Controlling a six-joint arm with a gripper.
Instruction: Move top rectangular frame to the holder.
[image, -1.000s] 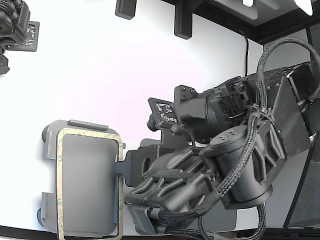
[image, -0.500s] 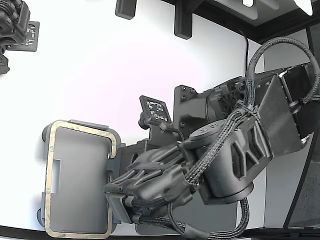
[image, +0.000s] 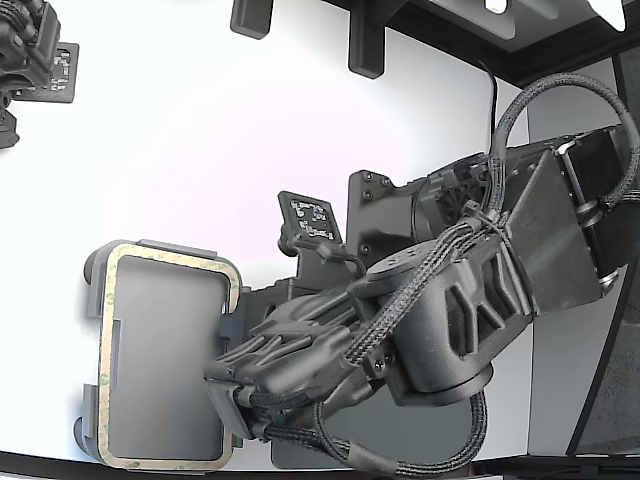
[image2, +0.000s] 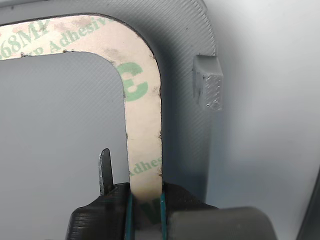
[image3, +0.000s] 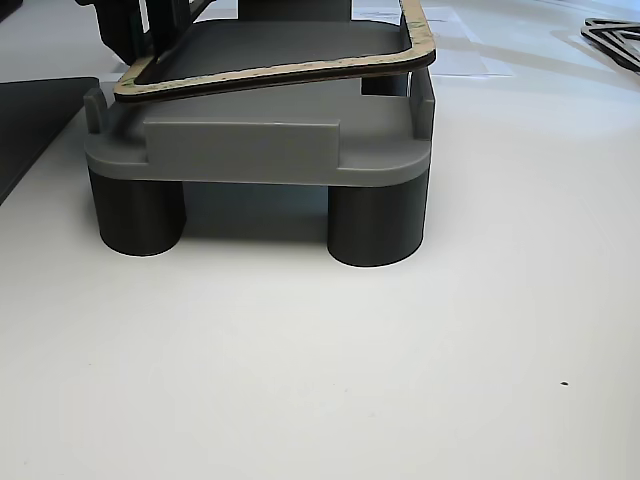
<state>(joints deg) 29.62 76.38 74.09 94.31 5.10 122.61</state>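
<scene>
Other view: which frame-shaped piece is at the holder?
The thin tan rectangular frame with green print, tilted over the light grey plastic holder, pinched by the gripper. The dark outline piece lies on the white table, apart.

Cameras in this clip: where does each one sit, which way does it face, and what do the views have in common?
Exterior view: high overhead, looking down at the white table; the arm fills the exterior view's right, reaching to the frame over the holder.
Wrist view: on the wrist, close above the frame, with the gripper clamped on one side of it.
Other view: low at table height, side-on to the holder on its round feet, the frame tilted above it.
All three share frame and holder.
</scene>
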